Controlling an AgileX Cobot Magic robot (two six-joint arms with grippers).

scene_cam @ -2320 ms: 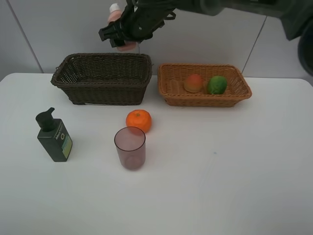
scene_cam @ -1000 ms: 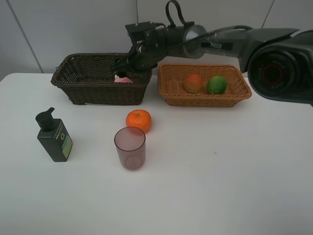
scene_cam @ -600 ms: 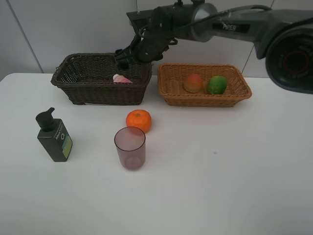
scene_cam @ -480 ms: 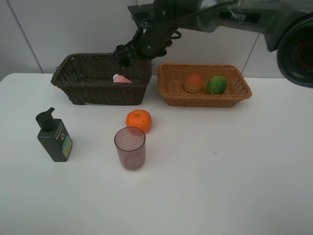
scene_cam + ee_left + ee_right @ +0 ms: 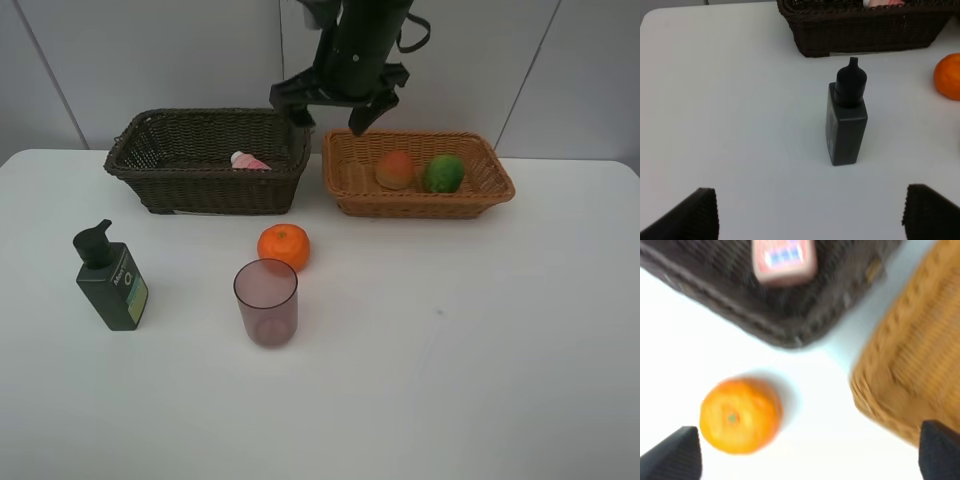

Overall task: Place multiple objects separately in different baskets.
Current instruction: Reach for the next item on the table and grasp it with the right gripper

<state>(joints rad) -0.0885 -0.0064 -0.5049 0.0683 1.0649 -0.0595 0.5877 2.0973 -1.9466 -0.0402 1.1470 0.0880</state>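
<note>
The small pink bottle (image 5: 248, 160) lies inside the dark brown basket (image 5: 210, 190). The peach (image 5: 396, 169) and the green lime-like fruit (image 5: 444, 173) lie in the light tan basket (image 5: 420, 203). The tangerine (image 5: 283, 246), the mauve cup (image 5: 266, 300) and the dark green pump bottle (image 5: 112, 280) stand on the table. My right gripper (image 5: 330, 114) is open and empty, high above the gap between the baskets. Its wrist view shows the tangerine (image 5: 740, 415) and the pink bottle (image 5: 784, 260) below. My left gripper (image 5: 815, 215) is open, high over the table, facing the pump bottle (image 5: 846, 125).
The white table (image 5: 480, 330) runs to a grey wall behind the baskets. The left wrist view shows the dark basket (image 5: 865, 30) and the tangerine (image 5: 947, 76) beyond the pump bottle. The right wrist view shows corners of both baskets, dark (image 5: 740, 295) and tan (image 5: 910, 365).
My right gripper lowered the pink bottle into the dark basket, let it go, then rose and swung right to above the gap between the baskets. The other objects have not moved.
</note>
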